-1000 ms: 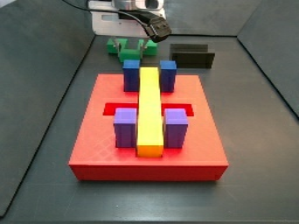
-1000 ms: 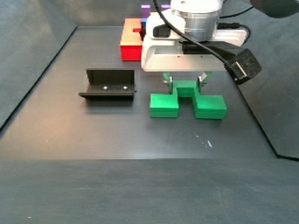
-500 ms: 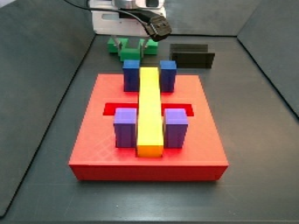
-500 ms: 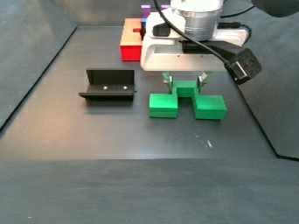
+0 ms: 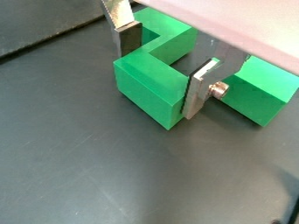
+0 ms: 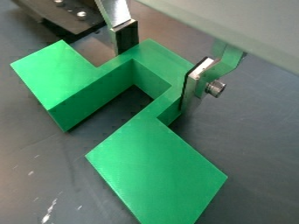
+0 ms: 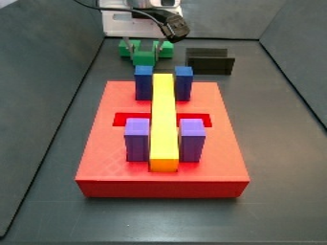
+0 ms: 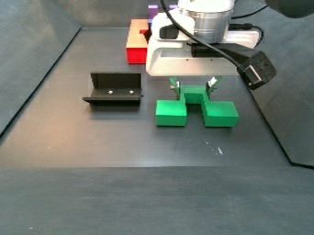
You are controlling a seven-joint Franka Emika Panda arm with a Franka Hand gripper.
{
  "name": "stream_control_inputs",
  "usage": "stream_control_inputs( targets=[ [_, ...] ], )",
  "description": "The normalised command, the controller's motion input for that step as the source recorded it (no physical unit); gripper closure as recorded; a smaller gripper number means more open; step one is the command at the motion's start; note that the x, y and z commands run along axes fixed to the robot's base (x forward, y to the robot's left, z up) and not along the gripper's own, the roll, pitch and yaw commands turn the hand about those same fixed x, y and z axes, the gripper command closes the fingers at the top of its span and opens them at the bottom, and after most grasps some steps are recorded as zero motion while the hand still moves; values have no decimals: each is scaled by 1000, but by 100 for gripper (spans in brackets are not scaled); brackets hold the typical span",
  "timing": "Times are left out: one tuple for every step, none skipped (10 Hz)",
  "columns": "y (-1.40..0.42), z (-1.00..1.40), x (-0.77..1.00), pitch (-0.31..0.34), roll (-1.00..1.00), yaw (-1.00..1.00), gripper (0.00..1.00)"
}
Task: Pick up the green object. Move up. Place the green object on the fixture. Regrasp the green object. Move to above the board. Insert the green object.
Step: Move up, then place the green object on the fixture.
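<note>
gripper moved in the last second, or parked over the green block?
A slight move. In a side view the gripper sits at the small bright green plastic block, shifted slightly against the black fixture, jaws straddling the block's narrow middle.

We see a dark grey floor (image 8: 110, 147) with low dark walls around it, and lying directly on it are the green object (image 8: 194, 107), the fixture (image 8: 113, 89) and the board (image 7: 161, 142). In a side view the green object sits just beside the fixture without touching it, with the board's red end (image 8: 136, 39) farther back; the gripper (image 8: 193, 86) stands low over the green object, its fingers (image 6: 194, 86) on either side of the narrow middle arm in both wrist views. The board rests flat on the floor and carries blue blocks (image 7: 163, 78), purple blocks (image 7: 163, 138) and a yellow bar (image 7: 163, 119).
</note>
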Motion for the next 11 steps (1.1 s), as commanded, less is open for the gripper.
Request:
stream_control_inputs(
  targets=[
    [0,833,0,0,0,0,100],
    [8,753,-39,5,15,-8,100],
    [17,541,-65,3,52,-19,100],
    [-3,267,-39,-10,89,-14,100],
    [-34,0,0,0,0,0,100],
    [-26,0,0,0,0,0,100],
    [-26,0,0,-17,0,0,100],
    [-29,0,31,-43,0,0,100],
    [206,297,417,-406,-569,-374,100],
    [294,406,660,-591,-831,-357,100],
    [263,397,743,-560,-786,-320,100]
  ],
)
